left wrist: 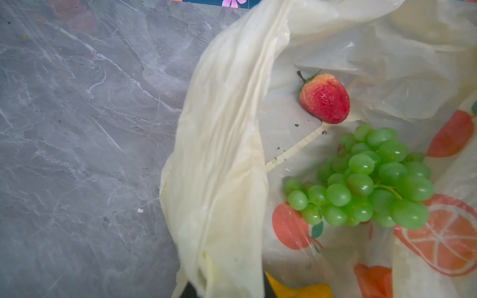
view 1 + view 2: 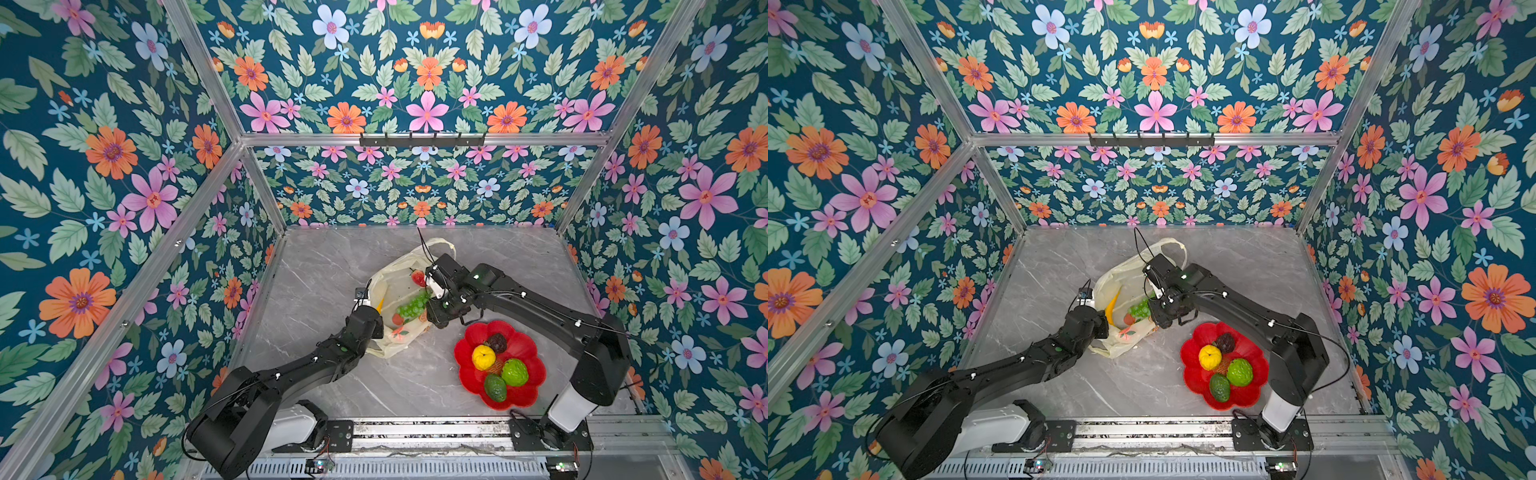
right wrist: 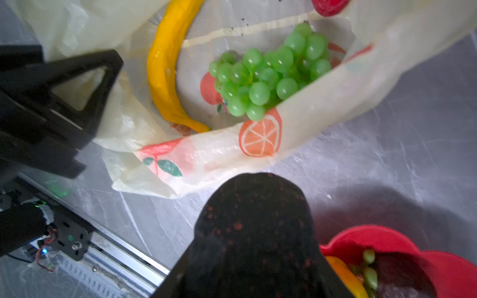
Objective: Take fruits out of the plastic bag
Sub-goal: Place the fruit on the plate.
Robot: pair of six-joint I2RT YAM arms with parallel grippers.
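Plastic bag [image 2: 388, 284] lies open near the middle of the grey marbled counter [image 2: 324, 266]. It is pale yellow, crinkled, and printed with orange slices.

Inside, per the wrist views:
- red strawberry [image 1: 324, 98] toward the far end
- green grape bunch [image 1: 361, 180] mid-bag
- yellow banana [image 3: 162, 69] curved along the wall on the left arm's side

Left pincer [image 2: 376, 318] is at that wall, pressed onto a fold of the bag's rim and holding it raised.

Right pincer [image 2: 435, 316] is over the opposite rim, between the bag and the red flower-shaped plate [image 2: 536, 374]. Its jaws are part-way apart, clamped around a dark red-flecked object [image 3: 254, 227] that fills the near field of its wrist view. Which fruit that is, cannot tell.

The plate sits on the counter just beside the bag, on the right arm's side. It carries a lemon [image 2: 483, 356], dark avocado [image 2: 496, 343], knobbly green apple [image 2: 514, 372] and green avocado [image 2: 494, 387].
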